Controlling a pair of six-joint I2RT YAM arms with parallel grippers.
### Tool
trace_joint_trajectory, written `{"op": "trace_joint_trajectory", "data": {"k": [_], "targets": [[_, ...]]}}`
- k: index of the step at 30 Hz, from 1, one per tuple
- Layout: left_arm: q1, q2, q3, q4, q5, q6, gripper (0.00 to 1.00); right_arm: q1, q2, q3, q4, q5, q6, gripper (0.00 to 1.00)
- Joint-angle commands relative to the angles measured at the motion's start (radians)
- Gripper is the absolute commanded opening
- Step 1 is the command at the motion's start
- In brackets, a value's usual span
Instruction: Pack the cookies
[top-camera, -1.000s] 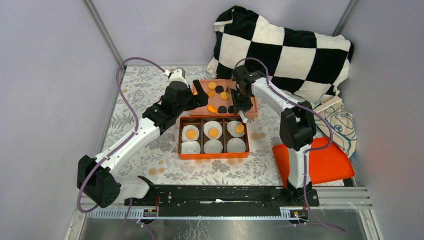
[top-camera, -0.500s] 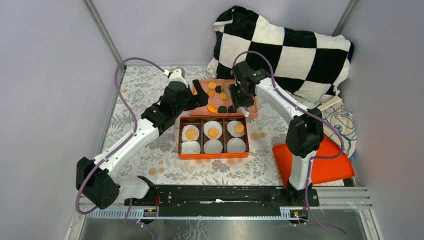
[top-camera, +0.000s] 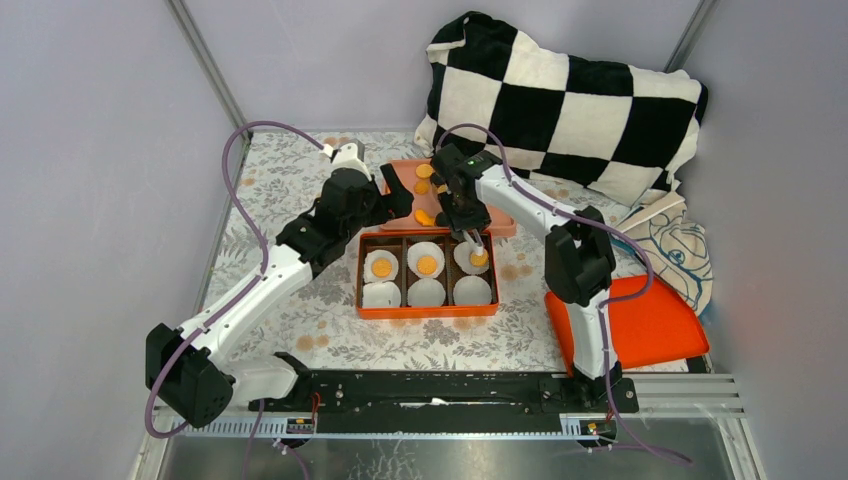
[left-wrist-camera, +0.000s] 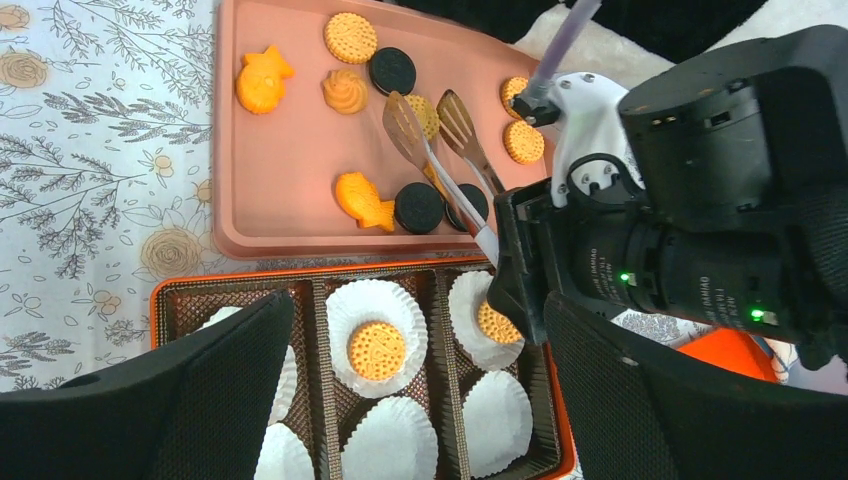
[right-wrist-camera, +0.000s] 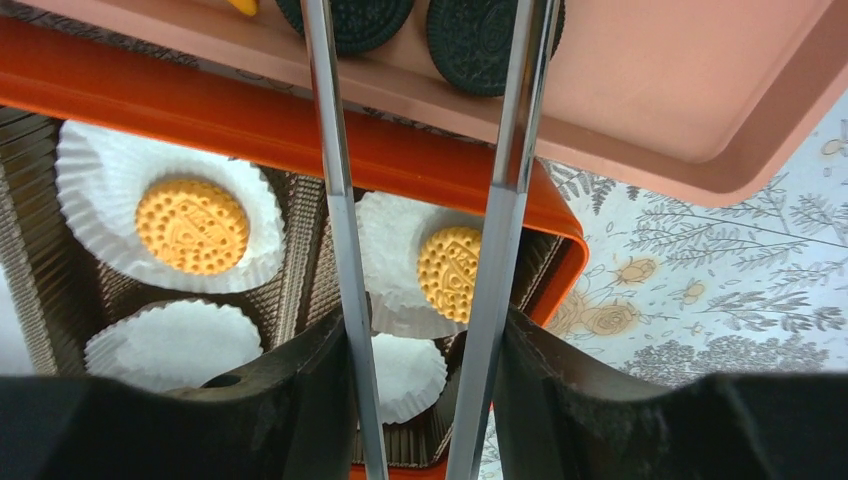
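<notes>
Cookies lie loose on the pink tray (left-wrist-camera: 275, 150): round yellow ones (left-wrist-camera: 350, 37), black ones (left-wrist-camera: 418, 207) and fish-shaped ones (left-wrist-camera: 364, 200). The orange box (top-camera: 427, 313) holds white paper cups; the three back cups each hold a yellow cookie (left-wrist-camera: 378, 350) (right-wrist-camera: 450, 272) (top-camera: 381, 267). My right gripper (right-wrist-camera: 425, 340) is shut on metal tongs (left-wrist-camera: 440, 150). The tongs' blades are spread, with empty tips over the tray beside a yellow cookie. My left gripper (left-wrist-camera: 417, 305) hangs open above the box, holding nothing.
A black-and-white checked cushion (top-camera: 560, 100) leans on the back wall behind the tray. An orange lid (top-camera: 640, 325) and a printed cloth (top-camera: 680, 250) lie at the right. The table has a floral cover (top-camera: 300, 300).
My right arm shifted slightly, and the tongs spread wider. The left arm shifted slightly left. The cookies in the box stayed put.
</notes>
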Motion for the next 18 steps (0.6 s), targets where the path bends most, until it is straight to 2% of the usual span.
{"op": "trace_joint_trajectory", "data": {"k": [1, 7, 8, 9, 12, 18], "targets": [[0.005, -0.019, -0.017, 0.004, -0.017, 0.007, 0.99, 0.025, 0.039, 0.085, -0.058, 0.115, -0.009, 0.52], [0.005, -0.023, -0.019, 0.004, -0.017, 0.006, 0.99, 0.035, 0.06, 0.11, -0.088, 0.175, 0.011, 0.48], [0.005, -0.022, -0.019, 0.004, -0.016, 0.007, 0.99, 0.035, 0.055, 0.104, -0.083, 0.177, 0.014, 0.45], [0.005, -0.022, -0.018, 0.004, -0.015, 0.006, 0.99, 0.035, 0.05, 0.1, -0.077, 0.174, 0.015, 0.36], [0.005, -0.018, -0.013, 0.002, -0.01, 0.003, 0.99, 0.037, 0.016, 0.087, -0.059, 0.174, 0.02, 0.22], [0.008, -0.011, 0.017, -0.023, -0.039, -0.007, 0.99, 0.055, -0.137, 0.024, 0.01, 0.17, 0.001, 0.07]]}}
